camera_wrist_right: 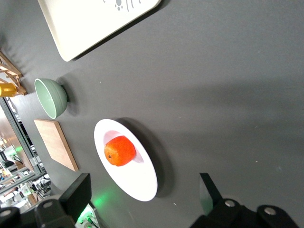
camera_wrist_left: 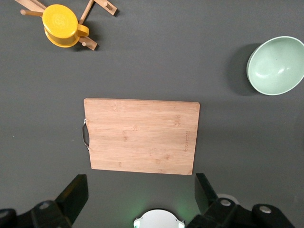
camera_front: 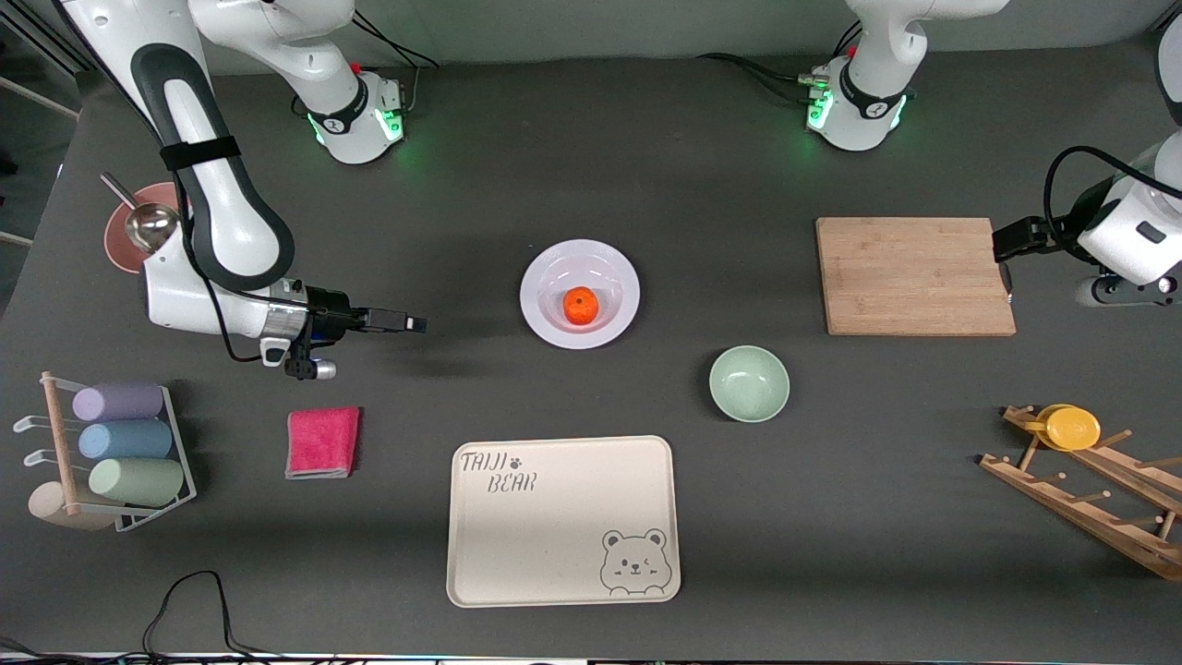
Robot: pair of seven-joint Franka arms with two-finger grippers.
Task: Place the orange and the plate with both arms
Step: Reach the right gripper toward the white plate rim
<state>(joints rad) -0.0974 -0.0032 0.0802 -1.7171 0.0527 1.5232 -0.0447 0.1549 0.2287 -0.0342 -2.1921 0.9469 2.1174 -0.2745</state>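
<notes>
The orange (camera_front: 581, 306) sits in the middle of the pale plate (camera_front: 540, 277), which rests on the dark table. My right gripper (camera_front: 414, 323) hangs open and empty over the table mat, beside the plate toward the right arm's end, its fingers pointing at the plate. In the right wrist view the orange (camera_wrist_right: 119, 150) and the plate (camera_wrist_right: 135, 178) lie ahead of the open right gripper (camera_wrist_right: 144, 183). My left gripper (camera_front: 1008, 244) is open and empty over the table at the cutting board's end; the left wrist view shows the left gripper (camera_wrist_left: 140, 183) spread wide, and the arm waits.
A wooden cutting board (camera_front: 914, 275) and a green bowl (camera_front: 749, 383) lie toward the left arm's end. A beige bear tray (camera_front: 563, 522) is nearer the camera. Also here are a pink cloth (camera_front: 322, 442), a cup rack (camera_front: 120, 453), a wooden rack with a yellow cup (camera_front: 1071, 428) and a ladle (camera_front: 148, 222).
</notes>
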